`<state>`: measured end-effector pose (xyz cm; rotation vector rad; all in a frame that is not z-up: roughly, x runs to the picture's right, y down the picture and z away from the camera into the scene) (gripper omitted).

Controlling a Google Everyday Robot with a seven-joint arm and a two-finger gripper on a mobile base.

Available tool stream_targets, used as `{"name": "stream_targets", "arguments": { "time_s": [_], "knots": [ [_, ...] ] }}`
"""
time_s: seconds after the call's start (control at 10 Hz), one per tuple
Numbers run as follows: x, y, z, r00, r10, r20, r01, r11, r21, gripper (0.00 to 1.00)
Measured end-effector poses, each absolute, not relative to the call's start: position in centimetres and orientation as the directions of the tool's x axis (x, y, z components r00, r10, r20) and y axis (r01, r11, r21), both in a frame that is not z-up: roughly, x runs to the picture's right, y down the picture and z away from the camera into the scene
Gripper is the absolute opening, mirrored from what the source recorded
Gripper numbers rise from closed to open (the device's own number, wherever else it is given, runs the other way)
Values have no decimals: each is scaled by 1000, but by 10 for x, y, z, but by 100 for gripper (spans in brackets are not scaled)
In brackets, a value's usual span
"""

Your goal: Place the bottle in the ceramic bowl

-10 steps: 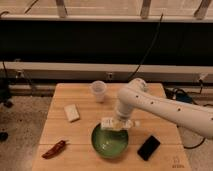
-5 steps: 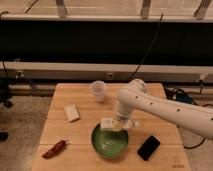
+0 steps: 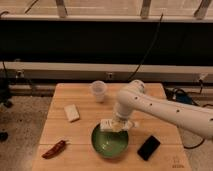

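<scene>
The green ceramic bowl (image 3: 110, 142) sits near the front edge of the wooden table (image 3: 82, 107). My gripper (image 3: 116, 125) hangs over the bowl's far rim at the end of the white arm, which reaches in from the right. It is opening to let go of the bottle (image 3: 107, 125), a small pale whitish piece with a yellowish tint. The gripper is just above the far edge of the bowl.
A translucent white cup (image 3: 98, 91) stands at the back of the table. A flat whitish block (image 3: 71, 112) lies at the left. A red chili pepper (image 3: 54, 149) lies at the front left. A black phone (image 3: 149, 147) lies right of the bowl.
The gripper has opened partway and stayed over the bowl's far rim, at most a little lower. Nothing else has moved.
</scene>
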<state>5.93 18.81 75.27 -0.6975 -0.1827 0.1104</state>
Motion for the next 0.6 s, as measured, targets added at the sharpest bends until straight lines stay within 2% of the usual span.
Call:
{"name": "stream_targets", "arguments": {
  "time_s": [0.1, 0.3, 0.6],
  "knots": [
    [59, 189, 753, 978, 160, 131, -39, 762, -646, 50],
    [58, 190, 753, 979, 156, 134, -33, 764, -644, 70],
    [56, 192, 753, 979, 148, 141, -24, 766, -643, 71]
  ]
}}
